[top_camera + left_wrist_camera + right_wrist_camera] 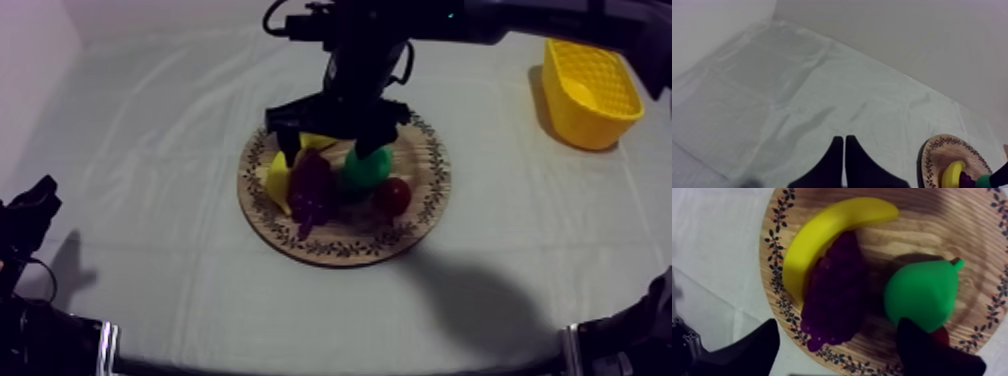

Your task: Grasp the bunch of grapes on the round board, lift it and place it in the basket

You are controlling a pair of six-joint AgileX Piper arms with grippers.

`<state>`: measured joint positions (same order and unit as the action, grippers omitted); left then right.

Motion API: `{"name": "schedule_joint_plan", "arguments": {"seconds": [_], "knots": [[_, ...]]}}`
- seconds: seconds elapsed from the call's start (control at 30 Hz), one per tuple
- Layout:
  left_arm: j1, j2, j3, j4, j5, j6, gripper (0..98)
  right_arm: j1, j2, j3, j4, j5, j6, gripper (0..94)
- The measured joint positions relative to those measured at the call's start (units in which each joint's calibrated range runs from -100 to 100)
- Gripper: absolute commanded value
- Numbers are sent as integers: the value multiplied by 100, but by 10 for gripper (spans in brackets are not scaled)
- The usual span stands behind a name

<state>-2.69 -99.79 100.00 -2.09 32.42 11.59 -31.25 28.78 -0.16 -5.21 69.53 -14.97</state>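
On the wooden board (425, 205), dark purple bunch of grapes (312, 187) beneath the released right tool (331, 134).

On the board (345, 250) at mid table (150, 150), the banana (278, 180) lies leftmost, the bunch of grapes (313, 188) seemingly touching its right side, the pear (365, 170) right of those, the small red fruit (393, 196) before the pear; the basket (600, 120) sits well apart, back-right.

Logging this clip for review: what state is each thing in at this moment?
Grapes: lying on the board, not gripped.
Banana: lying on the board, against the grapes.
Pear: lying on the board.
Small red fruit: on the board beside the pear.
Board: flat on the table.
Basket: upright, apart from the board.
Right gripper: jaws open, over the grapes.
Left gripper: jaws shut, holding nothing.
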Motion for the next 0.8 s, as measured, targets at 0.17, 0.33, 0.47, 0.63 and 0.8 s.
{"name": "schedule_joint_plan", "arguments": {"seconds": [0.17,0.33,0.47,0.63,0.8], "knots": [[0,0,0,0,0,0,1,-6,445,-233,-20,-28,-11,774],[0,0,0,0,0,0,1,-2,822,-500,-43,14,-8,779],[0,0,0,0,0,0,1,4,1126,-684,-57,21,25,770],[0,0,0,0,0,0,1,34,1361,-765,-138,53,69,723],[0,0,0,0,0,0,1,38,1486,-833,-122,14,116,588]]}}
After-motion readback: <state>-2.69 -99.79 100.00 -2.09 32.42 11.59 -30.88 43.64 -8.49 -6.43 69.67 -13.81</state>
